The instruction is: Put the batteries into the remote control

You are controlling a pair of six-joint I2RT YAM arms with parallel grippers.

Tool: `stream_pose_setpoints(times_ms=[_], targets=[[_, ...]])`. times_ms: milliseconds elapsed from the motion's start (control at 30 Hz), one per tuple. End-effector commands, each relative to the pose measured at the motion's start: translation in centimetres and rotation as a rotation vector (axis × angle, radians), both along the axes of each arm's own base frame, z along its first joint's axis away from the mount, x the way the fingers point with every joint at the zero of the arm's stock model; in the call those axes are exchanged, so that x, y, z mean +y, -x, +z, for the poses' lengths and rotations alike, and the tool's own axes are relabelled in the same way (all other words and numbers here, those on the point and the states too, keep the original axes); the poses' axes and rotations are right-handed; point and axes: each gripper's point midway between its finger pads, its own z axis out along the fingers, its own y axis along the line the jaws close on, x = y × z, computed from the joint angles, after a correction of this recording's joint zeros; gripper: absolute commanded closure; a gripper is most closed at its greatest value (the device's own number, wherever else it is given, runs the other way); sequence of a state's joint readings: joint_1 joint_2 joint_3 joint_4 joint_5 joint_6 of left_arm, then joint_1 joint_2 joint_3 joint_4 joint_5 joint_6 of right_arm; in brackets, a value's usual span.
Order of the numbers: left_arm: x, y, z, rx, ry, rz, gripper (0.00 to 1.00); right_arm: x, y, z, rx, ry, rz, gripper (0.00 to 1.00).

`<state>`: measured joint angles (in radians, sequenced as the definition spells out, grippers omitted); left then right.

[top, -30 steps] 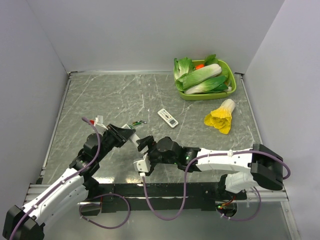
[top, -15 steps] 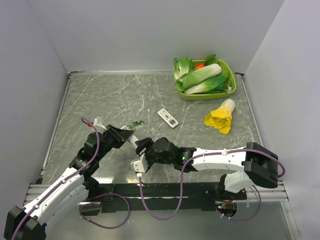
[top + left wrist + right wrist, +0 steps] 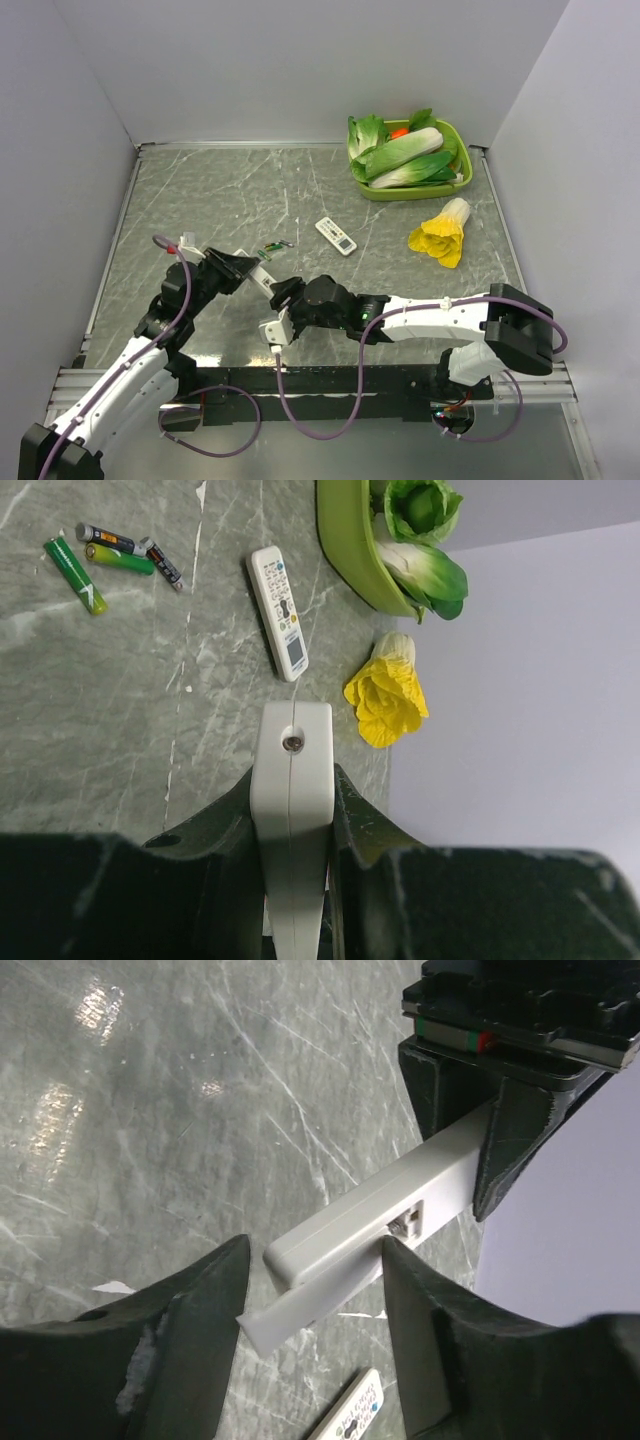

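My left gripper (image 3: 238, 269) is shut on the slim white remote control (image 3: 262, 279) and holds it above the table. In the left wrist view the remote's end (image 3: 292, 742) stands out between the dark fingers (image 3: 225, 820). My right gripper (image 3: 281, 293) is open, its fingers (image 3: 195, 1305) on either side of the remote's free end (image 3: 375, 1215). A thin white cover (image 3: 290, 1315) hangs part-way off the remote's underside, and the compartment opening (image 3: 408, 1222) shows. The two green batteries (image 3: 75, 560) lie on the table (image 3: 275, 246) beside two dark ones (image 3: 160, 562).
A wider white remote with coloured buttons (image 3: 336, 235) lies mid-table and shows in the left wrist view (image 3: 280, 610). A green bowl of vegetables (image 3: 455, 185) stands at the back right. A yellow-leaved vegetable (image 3: 440, 235) lies in front of it.
My left gripper has drawn a little left with the remote. My right gripper has hardly moved and stays at the remote's free end.
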<state>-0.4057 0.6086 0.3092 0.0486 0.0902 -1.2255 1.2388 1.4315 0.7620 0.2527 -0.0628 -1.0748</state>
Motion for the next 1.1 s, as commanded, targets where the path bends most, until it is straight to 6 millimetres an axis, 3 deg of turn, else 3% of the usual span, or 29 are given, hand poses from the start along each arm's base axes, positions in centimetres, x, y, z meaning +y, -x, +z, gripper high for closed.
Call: stream_pose_setpoints(times_ms=[0, 600, 967, 1067], targets=[[-1.7, 0.5, 8.1, -0.217, 0.199, -0.087, 0.99, -0.9, 1.4, -3.3, 0.101, 0.110, 0.014, 0.32], [-0.8, 0.0, 4.2, -0.168, 0.213, -0.014, 0.99, 0.8, 1.4, 4.7, 0.087, -0.102, 0.011, 0.11], [-0.2, -0.2, 3.2, -0.150, 0.212, 0.025, 0.99, -2.0, 3.2, 8.6, 0.075, -0.225, 0.024, 0.08], [-0.1, 0.0, 3.4, -0.142, 0.239, 0.027, 0.99, -2.9, 3.2, 8.1, 0.039, -0.230, 0.013, 0.09]])
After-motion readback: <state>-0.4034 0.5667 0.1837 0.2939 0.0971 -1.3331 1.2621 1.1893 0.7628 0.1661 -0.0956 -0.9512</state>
